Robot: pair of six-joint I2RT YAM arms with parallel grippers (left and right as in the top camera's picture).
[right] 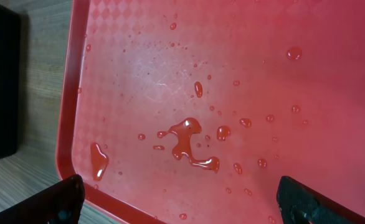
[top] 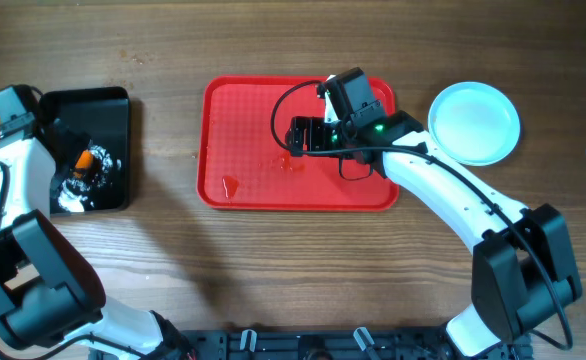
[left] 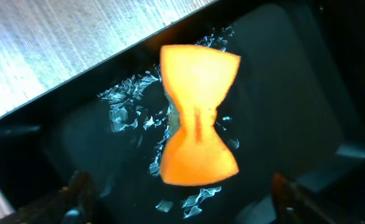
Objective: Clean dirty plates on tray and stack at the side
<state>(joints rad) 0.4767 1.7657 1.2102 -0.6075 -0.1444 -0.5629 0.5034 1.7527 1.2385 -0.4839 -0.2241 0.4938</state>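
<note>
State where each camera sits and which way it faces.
Overhead: above table, looking down on red tray, black bin, plate; left arm, right arm show.
Left wrist: looks down into bin at orange sponge; own fingertips at bottom.
Right wrist: looks down on wet tray; own fingertips at bottom.
Shared: overhead and right wrist show tray's puddle.

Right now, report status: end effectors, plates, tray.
Left end effector open above sponge in bin. Right end effector open over wet tray. Plate beside tray, right side. Nothing blocking.

Count of things on the worktop (top: 273, 270)
One red tray (top: 243, 110), one black bin (top: 113, 105), one orange sponge (left: 198, 118), two arms: left arm (top: 8, 165), right arm (top: 443, 190). One plate (top: 474, 122) shows; any beneath cannot be told.
</note>
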